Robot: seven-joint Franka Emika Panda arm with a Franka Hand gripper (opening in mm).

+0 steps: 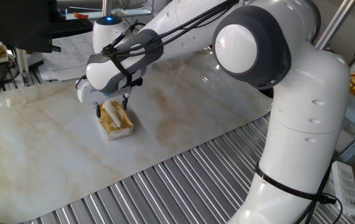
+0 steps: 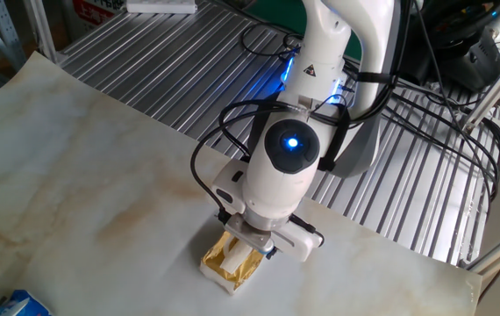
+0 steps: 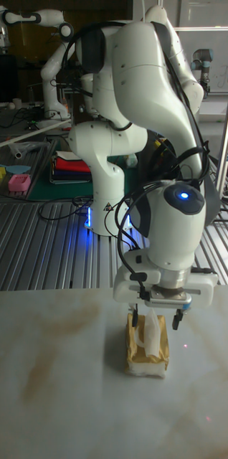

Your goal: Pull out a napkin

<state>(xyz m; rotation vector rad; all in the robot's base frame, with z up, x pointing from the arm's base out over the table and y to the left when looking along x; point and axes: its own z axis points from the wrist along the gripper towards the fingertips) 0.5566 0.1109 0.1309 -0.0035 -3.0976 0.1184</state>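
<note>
A yellow-orange tissue pack [image 1: 118,125] [image 2: 225,269] [image 3: 147,353] lies on the marble tabletop [image 1: 40,155]. The white napkin [image 3: 151,334] [image 1: 111,114] [image 2: 235,257] sticks up, creased, from its top slot. My gripper [image 3: 157,318] [image 1: 112,106] hangs right over the pack and is open, one finger on each side of the raised napkin. The fingers [image 3: 137,315] do not visibly press the napkin. In the other fixed view the wrist [image 2: 276,175] hides most of the fingers.
Printed paper sheets [image 1: 71,46] lie at the back left of the table. A ribbed metal surface [image 1: 165,186] borders the marble sheet. A blue packet [image 2: 17,305] sits at the near corner. Cables [image 2: 425,105] trail behind the arm's base.
</note>
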